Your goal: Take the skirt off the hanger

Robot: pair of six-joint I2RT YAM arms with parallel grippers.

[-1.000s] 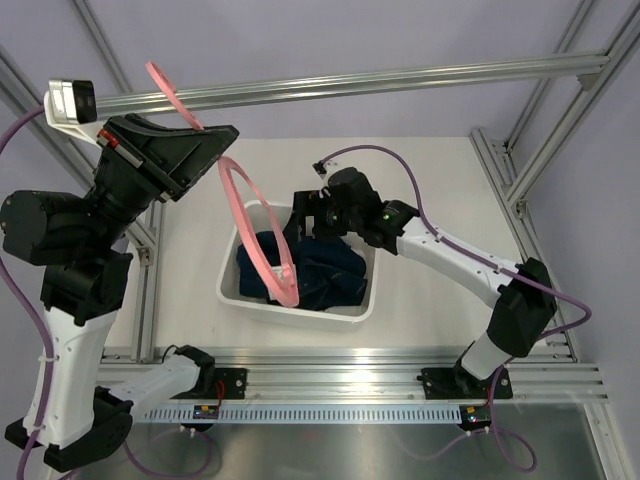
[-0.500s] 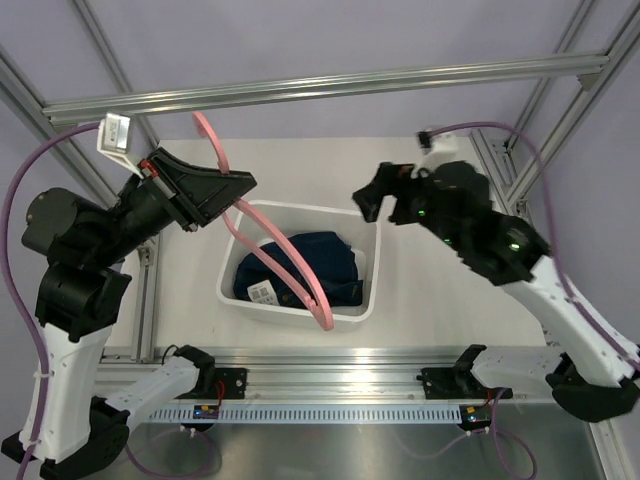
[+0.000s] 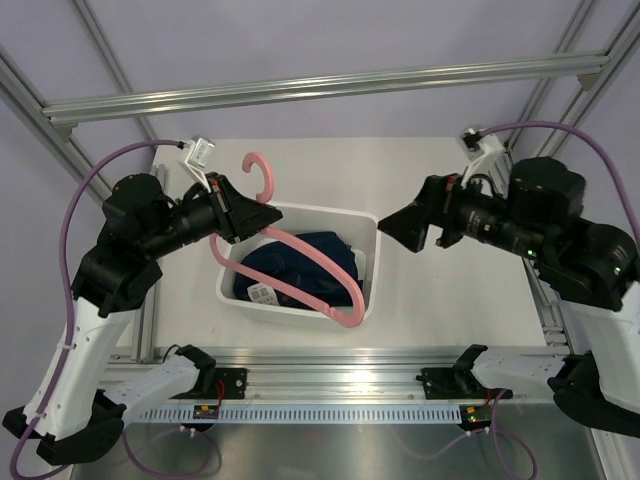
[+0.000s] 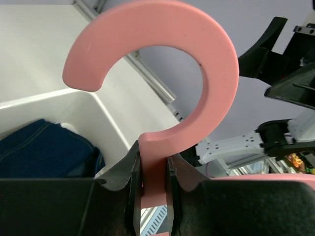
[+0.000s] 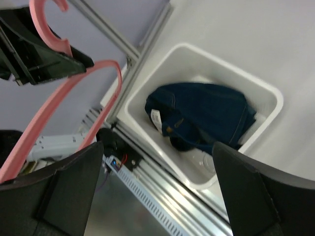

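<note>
The right arm had swung up and away from the bin (image 3: 320, 212) it was reaching into a second ago, and the left arm had dropped from its high pose to bring the hanger (image 3: 262, 163) low across that bin. The left gripper (image 3: 232, 212) was clamped on the hanger's neck, and the wrist view showed both fingers (image 4: 130, 169) pinching the pink stem just under the hook. The right gripper (image 3: 400, 222) hung wide apart with nothing between its fingers (image 5: 64, 182). The skirt (image 3: 325, 245) lay bunched inside the bin, white tag (image 3: 262, 292) up, and the pink frame above it carried no cloth. So the separation looked done, and the job in hand was getting the bare hanger clear. I'd say the pinch should stay firm at the neck. The frame should lift before it swings sideways so its far corner (image 3: 350, 318) doesn't snag denim or the near rim. Whether that corner touched the rim couldn't be told.
</note>
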